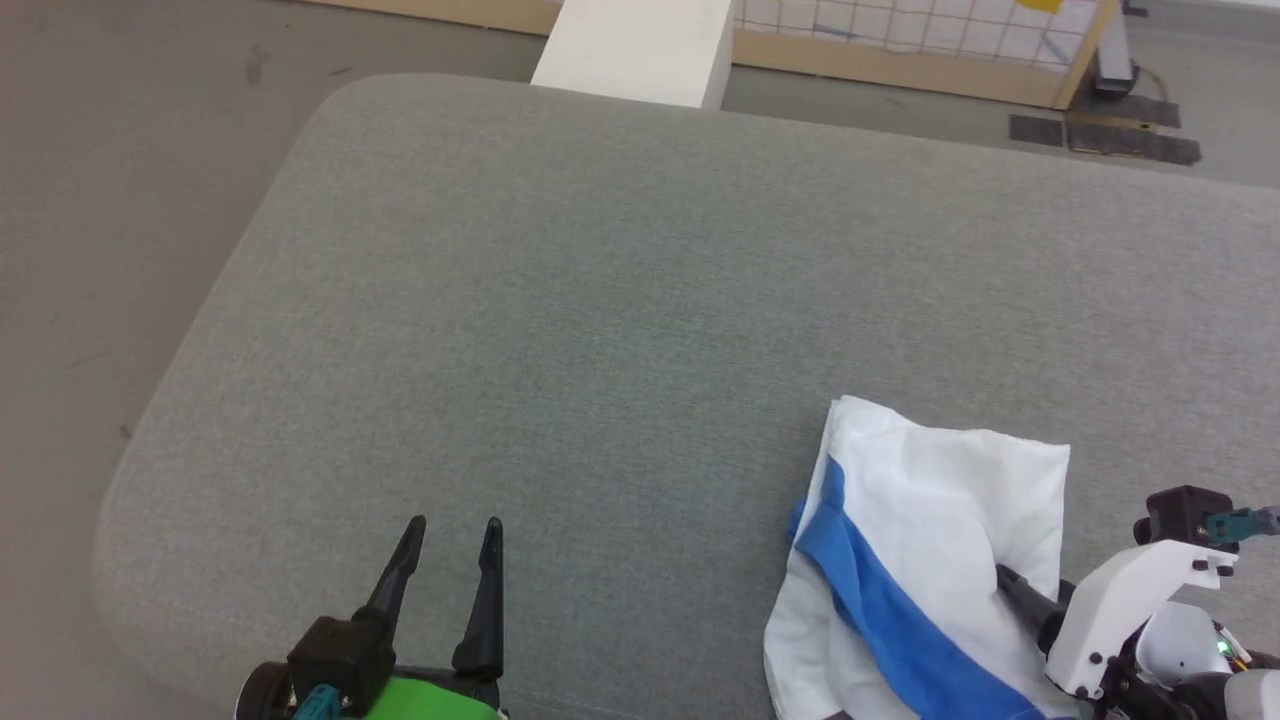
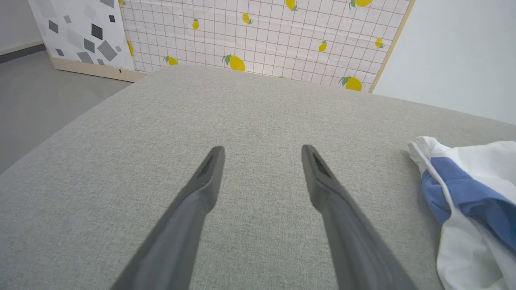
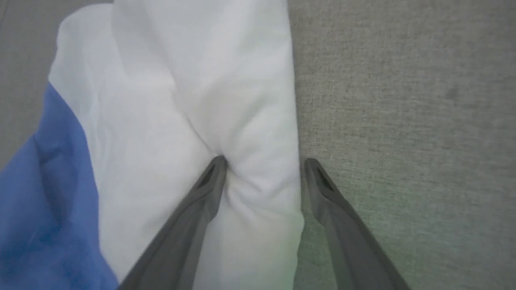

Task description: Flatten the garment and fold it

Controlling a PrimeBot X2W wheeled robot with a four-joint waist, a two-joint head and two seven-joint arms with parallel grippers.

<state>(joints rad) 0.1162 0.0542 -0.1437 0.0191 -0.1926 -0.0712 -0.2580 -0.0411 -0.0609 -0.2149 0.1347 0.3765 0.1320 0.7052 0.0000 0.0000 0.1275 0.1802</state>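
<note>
White-and-blue T-shirt (image 1: pixel 930 540) lies at the near right of the grey table (image 1: pixel 600 300), already at least partly folded, the right end effector (image 3: pixel 262 165) spread astride a white fold, unclamped, the left end effector (image 1: pixel 455 525) spread over bare table.

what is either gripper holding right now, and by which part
Nothing is held. The right gripper stands open astride the white edge of the shirt; the left gripper is open over the cushion.
</note>
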